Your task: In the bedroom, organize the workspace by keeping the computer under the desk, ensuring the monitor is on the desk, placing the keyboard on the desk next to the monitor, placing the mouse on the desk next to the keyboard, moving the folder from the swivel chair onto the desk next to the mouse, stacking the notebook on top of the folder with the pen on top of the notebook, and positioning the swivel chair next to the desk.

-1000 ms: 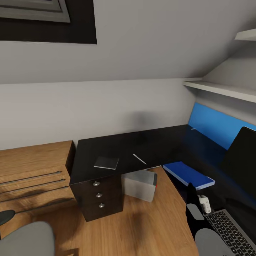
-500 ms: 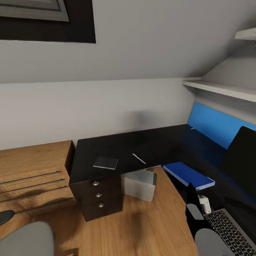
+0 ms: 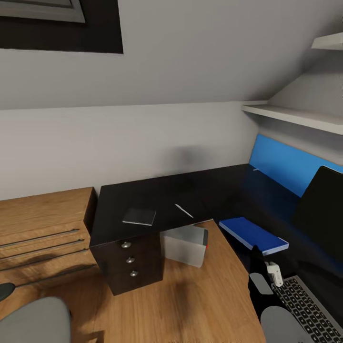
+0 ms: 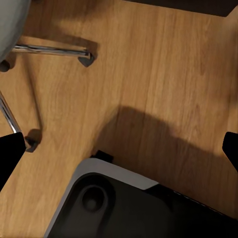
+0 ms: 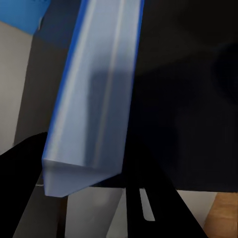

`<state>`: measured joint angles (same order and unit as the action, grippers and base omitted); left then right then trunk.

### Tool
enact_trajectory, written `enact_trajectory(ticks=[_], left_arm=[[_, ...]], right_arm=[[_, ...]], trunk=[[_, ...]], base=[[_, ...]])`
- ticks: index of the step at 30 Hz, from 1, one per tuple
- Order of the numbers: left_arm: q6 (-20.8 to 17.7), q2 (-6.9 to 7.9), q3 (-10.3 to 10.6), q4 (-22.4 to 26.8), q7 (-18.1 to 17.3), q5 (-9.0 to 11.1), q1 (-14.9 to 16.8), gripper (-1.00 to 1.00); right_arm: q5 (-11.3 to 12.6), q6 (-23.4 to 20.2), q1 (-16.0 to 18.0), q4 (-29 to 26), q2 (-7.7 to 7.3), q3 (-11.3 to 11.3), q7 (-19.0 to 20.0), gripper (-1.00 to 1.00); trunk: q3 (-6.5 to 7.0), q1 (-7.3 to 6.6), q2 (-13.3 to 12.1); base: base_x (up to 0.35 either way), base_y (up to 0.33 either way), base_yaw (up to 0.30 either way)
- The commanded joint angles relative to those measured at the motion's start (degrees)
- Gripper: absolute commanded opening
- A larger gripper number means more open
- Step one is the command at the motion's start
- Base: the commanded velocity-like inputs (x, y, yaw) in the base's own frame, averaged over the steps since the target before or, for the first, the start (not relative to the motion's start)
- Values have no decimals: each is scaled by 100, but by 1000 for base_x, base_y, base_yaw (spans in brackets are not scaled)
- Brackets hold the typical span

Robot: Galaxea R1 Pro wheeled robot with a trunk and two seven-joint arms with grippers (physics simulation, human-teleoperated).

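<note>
— Head view first: what lies on the desk (image 3: 143, 195)?

— The notebook (image 3: 139, 216) is on the desk above the three drawers, and the pen (image 3: 184, 211) lies near it, apart from it. The folder (image 3: 253, 235) rests on the other wing of the desk, between the pen and the keyboard (image 3: 309, 309). The monitor (image 3: 321, 209) stands to the right of the folder. The computer (image 3: 186, 245) sits on the floor under the desk, beside the drawers.

— And the arms?

— The right arm is over the desk edge, just beside the keyboard. Its wrist camera shows the folder (image 5: 94, 99) close, but whether the jaws are apart or together I cannot tell. The left wrist camera looks at the wooden floor and the swivel chair (image 4: 47, 49) legs; the left jaws stand apart.
</note>
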<state>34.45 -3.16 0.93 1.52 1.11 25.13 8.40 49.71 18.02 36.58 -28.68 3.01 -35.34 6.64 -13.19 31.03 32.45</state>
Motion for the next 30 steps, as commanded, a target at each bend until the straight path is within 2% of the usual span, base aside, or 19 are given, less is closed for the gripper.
enact_trajectory(ticks=[1, 13, 19, 30], left_arm=[[18, -1, 13, -2, 12, 9, 3, 100], [18, -1, 13, -2, 12, 8, 3, 100], [18, 7, 13, -2, -68, 9, 3, 100], [17, 8, 13, -2, -84, 14, 2, 100]], right_arm=[[60, 17, 7, 3, 5, -26, 57, -100], [66, 35, 7, 3, 2, -26, 56, -100], [66, 37, 7, 3, -1, -26, 52, -100], [57, 44, 7, 3, -2, -28, 44, -100]], trunk=[[-17, 2, 8], [-82, 2, 8], [-91, 2, 8], [-92, 2, 8]], base=[[0, 0, -95], [16, 0, -37], [171, 0, 0], [13, 0, 0]])
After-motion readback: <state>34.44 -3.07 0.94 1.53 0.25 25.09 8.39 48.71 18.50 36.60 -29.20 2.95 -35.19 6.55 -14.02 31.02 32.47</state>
